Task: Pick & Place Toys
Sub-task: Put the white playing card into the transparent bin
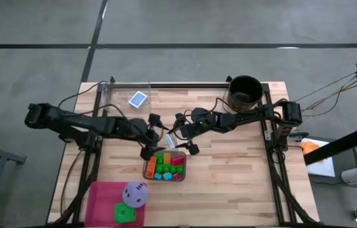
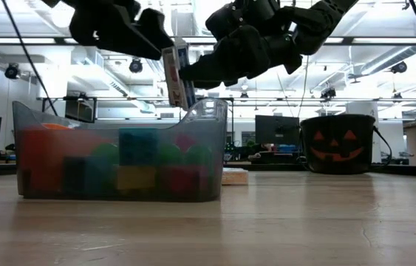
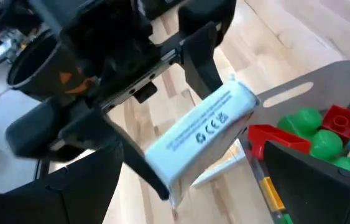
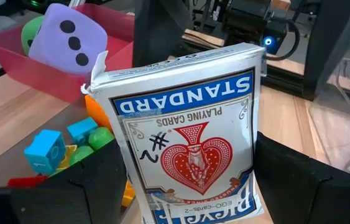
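Blue and white, the box of playing cards (image 4: 190,134) hangs in the air just above the grey see-through tray (image 1: 148,170) full of small bright plastic blocks (image 1: 167,166). We see our right gripper (image 1: 177,143) clamped on it, and our left gripper (image 1: 155,145) is open right beside it.

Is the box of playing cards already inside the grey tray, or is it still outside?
Outside: the card box hangs above the tray's rim, gripped by the right gripper; the left gripper is beside it.
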Available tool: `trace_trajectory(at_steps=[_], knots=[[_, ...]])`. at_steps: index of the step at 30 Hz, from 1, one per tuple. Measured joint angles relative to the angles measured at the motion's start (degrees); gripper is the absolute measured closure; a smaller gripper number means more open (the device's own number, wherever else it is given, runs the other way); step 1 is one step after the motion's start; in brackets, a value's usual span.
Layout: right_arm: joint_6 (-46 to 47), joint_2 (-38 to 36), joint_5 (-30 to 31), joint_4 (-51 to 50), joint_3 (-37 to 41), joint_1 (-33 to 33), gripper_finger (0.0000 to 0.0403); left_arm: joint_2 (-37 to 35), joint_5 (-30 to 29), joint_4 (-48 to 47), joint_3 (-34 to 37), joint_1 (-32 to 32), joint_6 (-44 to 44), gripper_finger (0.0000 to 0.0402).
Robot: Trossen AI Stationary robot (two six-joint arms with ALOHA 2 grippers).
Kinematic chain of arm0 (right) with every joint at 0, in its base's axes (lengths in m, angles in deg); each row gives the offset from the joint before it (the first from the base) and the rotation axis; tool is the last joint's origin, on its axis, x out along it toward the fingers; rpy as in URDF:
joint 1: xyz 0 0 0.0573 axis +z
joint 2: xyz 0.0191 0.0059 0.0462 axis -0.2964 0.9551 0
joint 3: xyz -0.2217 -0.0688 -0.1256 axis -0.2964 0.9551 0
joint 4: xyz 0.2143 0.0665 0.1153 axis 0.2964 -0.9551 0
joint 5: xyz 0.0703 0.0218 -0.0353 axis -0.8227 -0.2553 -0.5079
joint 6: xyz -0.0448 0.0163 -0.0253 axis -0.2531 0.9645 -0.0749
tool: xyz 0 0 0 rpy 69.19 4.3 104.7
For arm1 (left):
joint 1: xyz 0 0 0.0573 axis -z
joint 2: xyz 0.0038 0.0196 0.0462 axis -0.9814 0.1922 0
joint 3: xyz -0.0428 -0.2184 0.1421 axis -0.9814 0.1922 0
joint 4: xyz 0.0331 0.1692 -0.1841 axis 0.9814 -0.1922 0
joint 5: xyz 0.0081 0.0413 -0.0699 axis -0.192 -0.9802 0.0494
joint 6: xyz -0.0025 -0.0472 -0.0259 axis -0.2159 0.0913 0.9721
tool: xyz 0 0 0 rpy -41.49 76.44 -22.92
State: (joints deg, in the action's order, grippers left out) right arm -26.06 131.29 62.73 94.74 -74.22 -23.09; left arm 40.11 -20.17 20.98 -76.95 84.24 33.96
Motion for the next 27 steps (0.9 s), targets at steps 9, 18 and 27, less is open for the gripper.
trace_trajectory(at_steps=[9,18,27], knots=[[0.0,0.0,0.0,-1.2,0.0,0.0,0.0113,7.4,0.0,-5.7,-7.4,0.3,-4.6,0.0016],[0.0,0.0,0.0,-1.9,0.1,0.0,0.0113,8.6,-2.3,-6.3,-8.2,1.1,-6.6,0.009],[-0.1,0.1,-0.3,-2.7,0.1,0.0,0.0113,10.2,-4.7,-6.6,-8.2,1.2,-6.8,0.0245]])
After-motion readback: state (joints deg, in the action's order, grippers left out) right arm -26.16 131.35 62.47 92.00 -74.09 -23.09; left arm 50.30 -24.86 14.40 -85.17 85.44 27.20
